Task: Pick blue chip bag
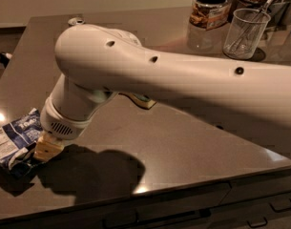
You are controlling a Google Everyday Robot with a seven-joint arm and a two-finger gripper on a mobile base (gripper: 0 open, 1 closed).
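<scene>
The blue chip bag [18, 136] lies crumpled on the dark countertop [183, 142] near its front left corner, with white lettering and a white panel showing. My gripper [48, 147] hangs from the big white arm [150, 80] and sits low over the counter, right at the bag's right edge. Its yellowish tip overlaps that edge. Whether it holds the bag does not show.
A sponge [141, 100] peeks out under the arm at mid-counter. The top of a can [76, 20] shows behind the arm at the back left. A jar [208, 13] and a clear cup [244, 32] with a whisk stand at the back right. The counter's front edge [173, 191] runs close by.
</scene>
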